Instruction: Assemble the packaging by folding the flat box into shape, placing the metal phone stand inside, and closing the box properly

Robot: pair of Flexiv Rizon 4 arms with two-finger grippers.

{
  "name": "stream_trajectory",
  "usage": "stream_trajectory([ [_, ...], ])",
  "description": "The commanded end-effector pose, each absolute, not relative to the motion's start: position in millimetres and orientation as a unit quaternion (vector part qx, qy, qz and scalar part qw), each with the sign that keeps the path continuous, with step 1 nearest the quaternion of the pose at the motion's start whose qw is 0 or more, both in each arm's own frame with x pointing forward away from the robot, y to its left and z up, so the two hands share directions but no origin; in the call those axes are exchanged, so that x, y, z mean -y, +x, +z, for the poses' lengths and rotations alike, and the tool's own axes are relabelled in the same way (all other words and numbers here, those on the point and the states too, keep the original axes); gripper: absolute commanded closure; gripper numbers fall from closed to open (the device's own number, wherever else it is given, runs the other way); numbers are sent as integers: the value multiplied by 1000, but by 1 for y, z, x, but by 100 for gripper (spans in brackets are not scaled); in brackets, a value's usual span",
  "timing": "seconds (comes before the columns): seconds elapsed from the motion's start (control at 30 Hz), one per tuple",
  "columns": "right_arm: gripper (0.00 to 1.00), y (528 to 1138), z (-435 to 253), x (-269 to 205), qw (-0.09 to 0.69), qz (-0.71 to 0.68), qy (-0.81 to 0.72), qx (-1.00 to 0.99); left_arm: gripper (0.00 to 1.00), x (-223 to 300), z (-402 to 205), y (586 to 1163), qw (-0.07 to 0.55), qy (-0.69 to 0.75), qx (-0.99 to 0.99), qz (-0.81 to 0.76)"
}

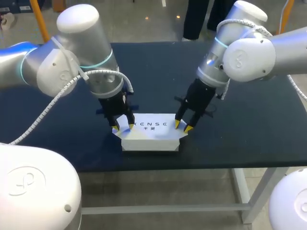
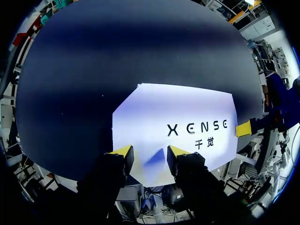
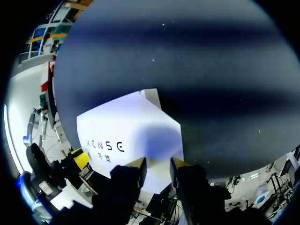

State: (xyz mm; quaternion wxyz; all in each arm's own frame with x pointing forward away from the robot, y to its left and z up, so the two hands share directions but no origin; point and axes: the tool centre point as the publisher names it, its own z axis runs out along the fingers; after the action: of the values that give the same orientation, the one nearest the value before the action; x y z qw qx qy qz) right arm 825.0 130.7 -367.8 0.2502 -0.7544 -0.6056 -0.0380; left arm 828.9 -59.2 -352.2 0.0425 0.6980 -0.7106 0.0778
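A: You're working with the white box lying near the front edge of the dark table, printed top facing up. Your left gripper is hanging over its left end, fingers spread and grasping nothing. Your right gripper is sitting at the right end, partly closed.

B: And you're looking at small end flaps poking out on both sides, so I'd say you're not finishing the closing yet. If you're pushing down harder on one end, you're risking tipping the box or sliding it toward the table edge.

A: If a fingertip is meeting a flap from outside, you're likely creasing it rather than tucking it.

B: The phone stand isn't showing anywhere, so you can't tell whether you're closing an empty box.
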Motion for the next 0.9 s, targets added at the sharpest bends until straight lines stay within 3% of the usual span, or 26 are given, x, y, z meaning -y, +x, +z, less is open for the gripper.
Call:
stream_trajectory([
  [0.03, 62, 819, -367, -129, 245, -46, -758, 602, 49, 63, -356, 829, 39, 699, 710, 74],
  [0.9, 62, 804, -370, -127, 223, -80, -767, 596, 42, 60, -361, 820, 37, 699, 708, 98],
])
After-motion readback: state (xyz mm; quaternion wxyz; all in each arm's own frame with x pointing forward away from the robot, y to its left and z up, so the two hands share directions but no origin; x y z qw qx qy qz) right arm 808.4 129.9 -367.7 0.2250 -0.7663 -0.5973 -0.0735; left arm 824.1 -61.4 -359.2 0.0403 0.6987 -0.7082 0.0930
